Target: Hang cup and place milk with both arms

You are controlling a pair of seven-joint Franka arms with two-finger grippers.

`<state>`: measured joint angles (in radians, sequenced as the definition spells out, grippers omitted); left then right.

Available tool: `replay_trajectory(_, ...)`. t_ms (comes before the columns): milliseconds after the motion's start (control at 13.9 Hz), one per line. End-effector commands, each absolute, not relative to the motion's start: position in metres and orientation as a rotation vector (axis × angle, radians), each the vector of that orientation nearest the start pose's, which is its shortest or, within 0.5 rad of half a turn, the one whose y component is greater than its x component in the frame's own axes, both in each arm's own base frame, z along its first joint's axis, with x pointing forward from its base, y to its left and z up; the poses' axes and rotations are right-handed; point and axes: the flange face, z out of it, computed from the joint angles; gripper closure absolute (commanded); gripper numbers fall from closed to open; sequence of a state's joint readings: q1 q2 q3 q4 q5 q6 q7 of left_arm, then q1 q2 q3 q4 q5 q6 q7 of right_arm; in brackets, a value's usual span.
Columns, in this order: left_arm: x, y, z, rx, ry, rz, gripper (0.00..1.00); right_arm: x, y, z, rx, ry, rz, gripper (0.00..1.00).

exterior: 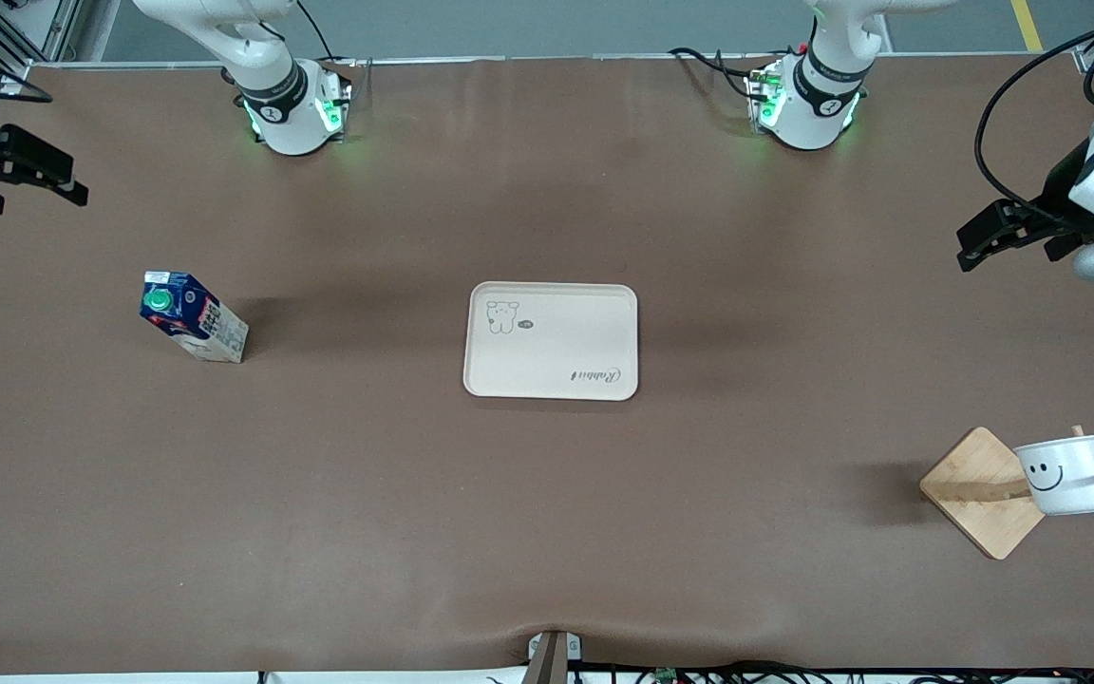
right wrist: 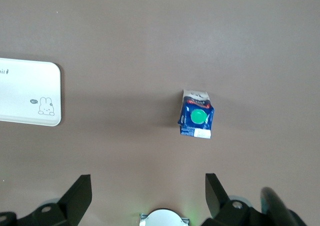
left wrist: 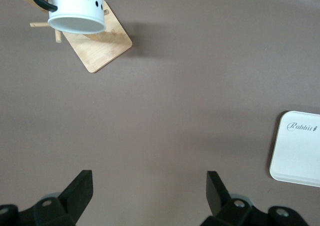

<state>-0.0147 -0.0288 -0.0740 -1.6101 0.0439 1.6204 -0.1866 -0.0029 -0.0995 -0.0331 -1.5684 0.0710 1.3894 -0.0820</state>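
The white smiley cup hangs tilted on a peg of a wooden rack, near the front camera at the left arm's end of the table. It also shows in the left wrist view. The blue milk carton with a green cap stands on the table toward the right arm's end. It also shows in the right wrist view. My left gripper is open and empty, up over its own half of the table. My right gripper is open and empty, up over its end of the table.
A cream tray lies in the middle of the table, with nothing on it. It also shows in the left wrist view and the right wrist view. Both arm bases stand along the table's edge farthest from the front camera.
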Motion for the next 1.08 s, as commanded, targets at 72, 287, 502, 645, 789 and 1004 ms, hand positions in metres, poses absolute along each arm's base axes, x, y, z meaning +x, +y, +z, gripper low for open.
replay_trajectory(72, 0.555, -0.043, 0.626, -3.116, -0.135, -0.089, 0.0, 0.489, -0.014, 0.66, -3.089, -0.091, 0.088, 0.0)
replay_trajectory(287, 0.563, -0.043, 0.618, -3.108, -0.133, -0.071, 0.0, 0.504, -0.021, 0.672, -3.098, -0.072, 0.048, 0.0)
replay_trajectory(502, 0.565, -0.055, 0.618, -3.118, -0.108, -0.072, 0.0, 0.508, -0.024, 0.667, -3.118, -0.07, 0.072, 0.0)
replay_trajectory(645, 0.568, -0.056, 0.613, -3.119, -0.103, -0.055, 0.0, 0.51, -0.026, 0.665, -3.125, -0.071, 0.073, 0.0)
replay_trajectory(789, 0.568, -0.056, 0.614, -3.121, -0.104, -0.06, 0.0, 0.511, -0.027, 0.666, -3.13, -0.068, 0.066, 0.0)
replay_trajectory(1004, 0.569, -0.056, 0.613, -3.118, -0.108, -0.058, 0.0, 0.512, -0.027, 0.665, -3.13, -0.066, 0.069, 0.0)
